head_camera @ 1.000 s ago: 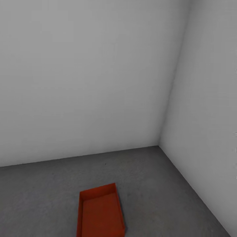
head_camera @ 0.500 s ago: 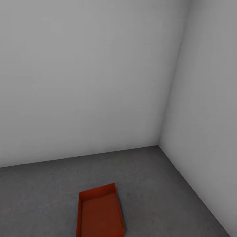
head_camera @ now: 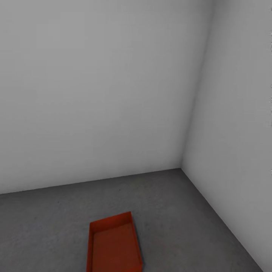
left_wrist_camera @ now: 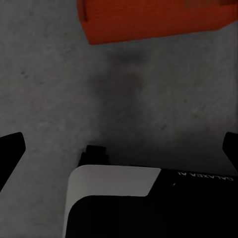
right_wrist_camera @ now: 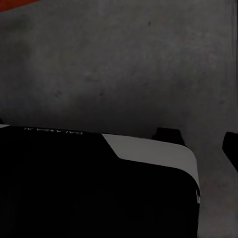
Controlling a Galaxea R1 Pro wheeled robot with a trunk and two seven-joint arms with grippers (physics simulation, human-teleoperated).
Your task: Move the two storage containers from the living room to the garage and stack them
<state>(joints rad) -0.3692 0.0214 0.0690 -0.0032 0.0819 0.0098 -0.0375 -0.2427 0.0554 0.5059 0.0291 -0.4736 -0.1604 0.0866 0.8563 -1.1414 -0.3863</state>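
Observation:
An orange-red storage container lies open-topped on the dark grey concrete floor of the garage, at the bottom of the head view and cut off by its edge. The left wrist view looks down on that container's wall. My left gripper hangs open above the floor, well short of the container, its black fingertips spread wide with nothing between them. A sliver of orange container shows in the right wrist view. My right gripper is open over bare floor, with one fingertip at the frame's edge.
Two plain pale grey walls meet in a corner beyond the container. The right wall stands well clear of the container's right side. My own black and white base sits under both wrist cameras.
The whole head view has shifted slightly, so the container sits a little lower and further left in it. Nothing was taken hold of or let go.

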